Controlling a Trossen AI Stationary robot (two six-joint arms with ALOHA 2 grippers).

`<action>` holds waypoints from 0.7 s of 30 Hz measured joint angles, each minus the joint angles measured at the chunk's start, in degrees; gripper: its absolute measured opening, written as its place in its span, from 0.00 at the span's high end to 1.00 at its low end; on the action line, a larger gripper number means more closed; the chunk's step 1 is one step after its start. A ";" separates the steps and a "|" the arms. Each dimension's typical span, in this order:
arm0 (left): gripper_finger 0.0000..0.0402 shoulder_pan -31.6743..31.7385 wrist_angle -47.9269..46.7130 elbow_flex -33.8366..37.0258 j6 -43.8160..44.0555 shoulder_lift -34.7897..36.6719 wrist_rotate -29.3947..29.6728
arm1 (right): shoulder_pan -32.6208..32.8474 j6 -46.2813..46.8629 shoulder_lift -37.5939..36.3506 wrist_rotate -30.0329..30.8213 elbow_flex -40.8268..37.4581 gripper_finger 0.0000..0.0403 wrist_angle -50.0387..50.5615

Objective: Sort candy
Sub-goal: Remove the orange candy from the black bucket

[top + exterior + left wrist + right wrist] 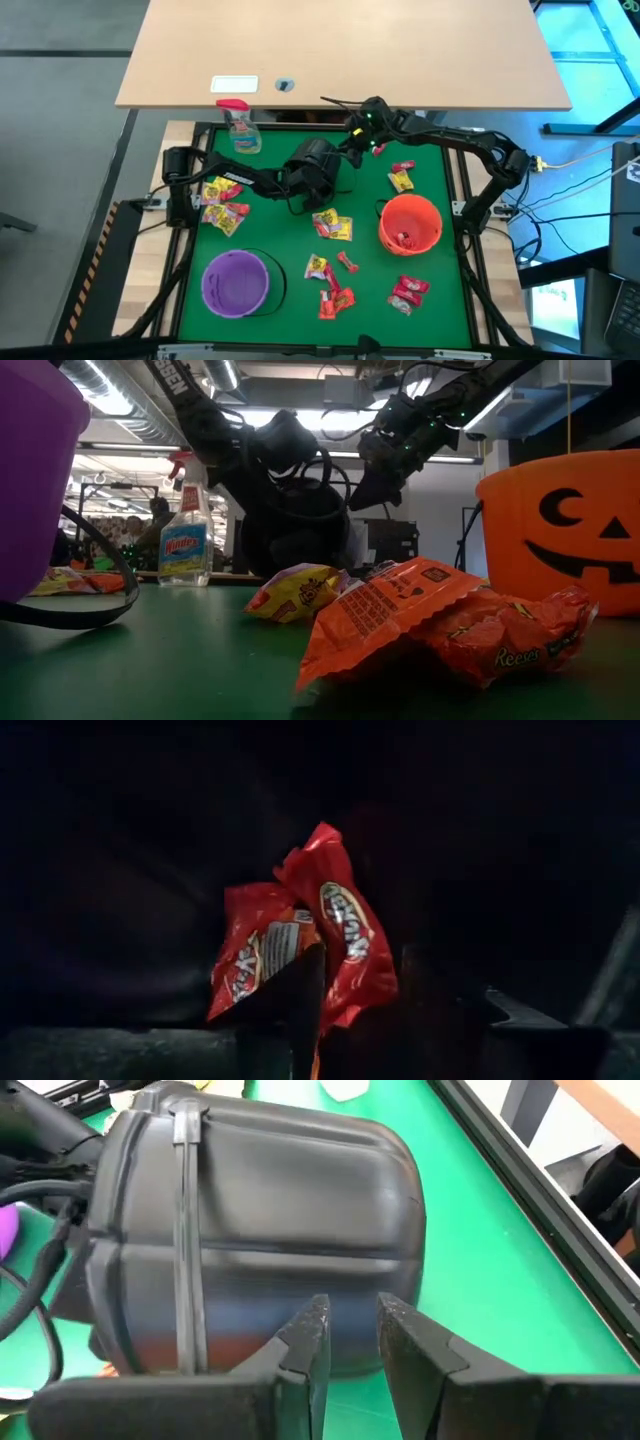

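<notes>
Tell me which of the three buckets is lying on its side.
The black bucket, at the back of the green mat between the two arms. Its ribbed wall faces the right tool, while the purple bucket and orange bucket stand upright, mouths up.

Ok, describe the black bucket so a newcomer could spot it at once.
On the green mat, look at the far half, right of the red-topped spray bottle. The black bucket sits there, near the middle. Unlike the purple bucket and orange bucket, upright nearer the front, it is dark and appears tipped on its side.
</notes>
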State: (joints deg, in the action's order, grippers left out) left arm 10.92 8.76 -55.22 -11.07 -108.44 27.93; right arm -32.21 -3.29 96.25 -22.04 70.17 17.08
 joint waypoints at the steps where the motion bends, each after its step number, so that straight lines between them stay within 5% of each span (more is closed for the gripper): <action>1: 0.68 -0.38 0.02 0.02 -0.03 0.30 0.53 | 0.00 0.00 0.00 0.00 0.00 0.79 0.00; 8: 0.62 -2.54 -4.28 0.02 0.05 3.55 6.06 | 0.00 0.00 0.00 -0.02 0.00 0.79 -0.02; 21: 0.59 0.06 -12.89 0.07 6.54 4.10 7.05 | 0.00 -0.02 0.00 -0.05 0.00 0.79 -0.16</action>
State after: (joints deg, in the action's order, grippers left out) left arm 10.98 -4.13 -55.16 -4.54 -104.33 34.98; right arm -32.21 -3.31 96.25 -22.10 70.17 16.92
